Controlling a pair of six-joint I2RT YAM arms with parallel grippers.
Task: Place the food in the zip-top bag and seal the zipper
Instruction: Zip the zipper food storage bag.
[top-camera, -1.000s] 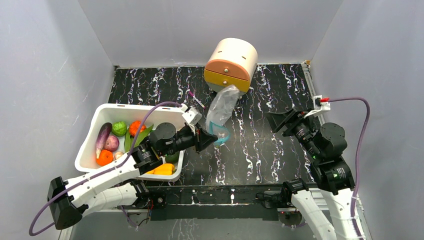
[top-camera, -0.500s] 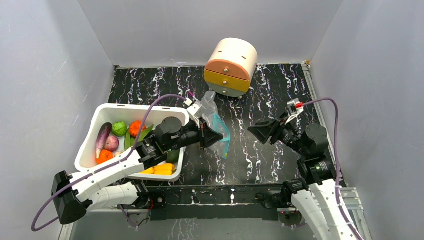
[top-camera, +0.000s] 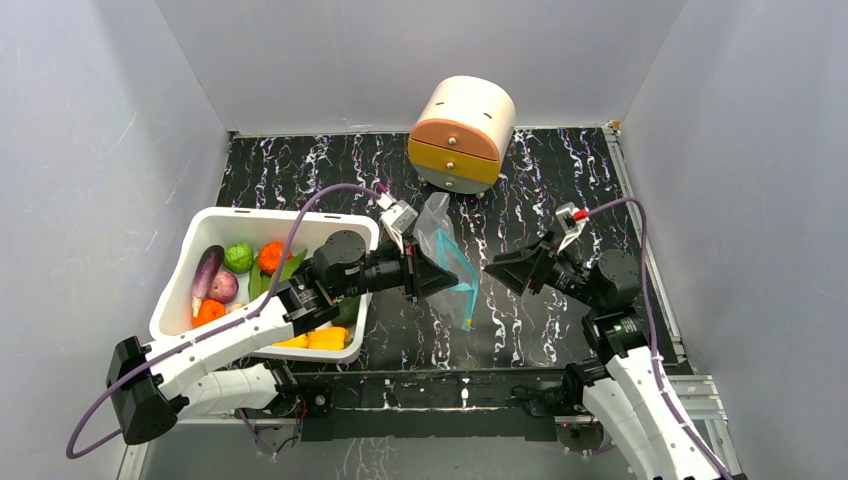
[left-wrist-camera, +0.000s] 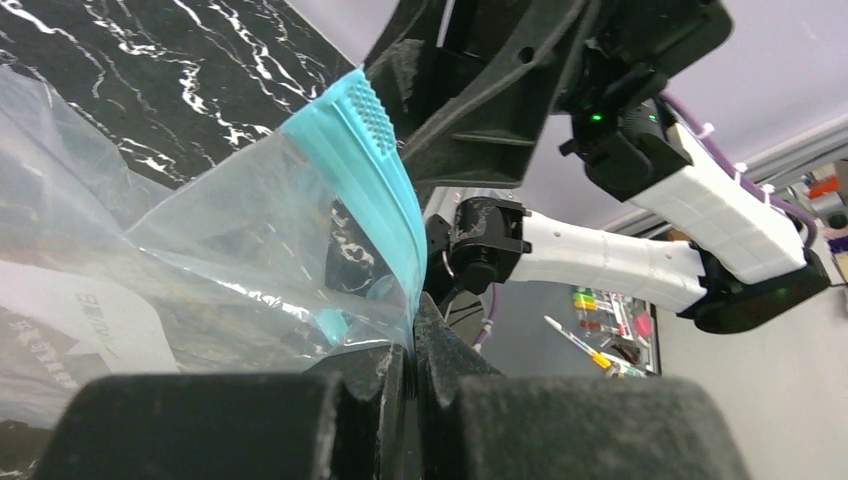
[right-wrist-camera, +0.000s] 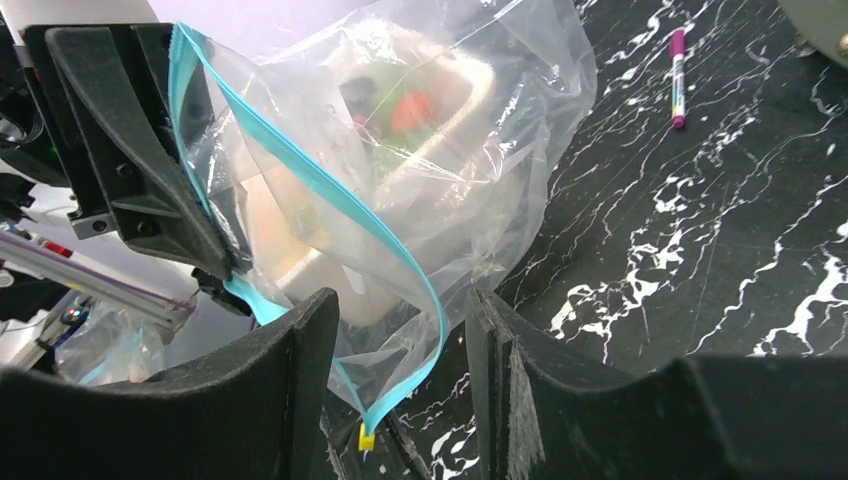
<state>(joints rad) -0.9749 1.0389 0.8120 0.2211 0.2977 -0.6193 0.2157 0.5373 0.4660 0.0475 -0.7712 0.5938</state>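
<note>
The zip-top bag is clear and hangs above the table's middle. My left gripper is shut on its blue-green zipper strip, as the left wrist view shows, with the strip rising from the jaws. My right gripper is open just right of the bag. In the right wrist view the hanging loop of the zipper and its yellow piece lie just beyond the fingers, untouched. The food sits in the white tub: eggplant, green piece, orange fruit, yellow peppers.
The white tub stands at the left, under my left arm. A round peach box with drawers stands at the back. A purple pen lies on the black marbled table beyond the bag.
My left gripper has carried the bag slightly right and up. My right gripper has swung left until its open fingers sit just right of the bag's hanging rim.
</note>
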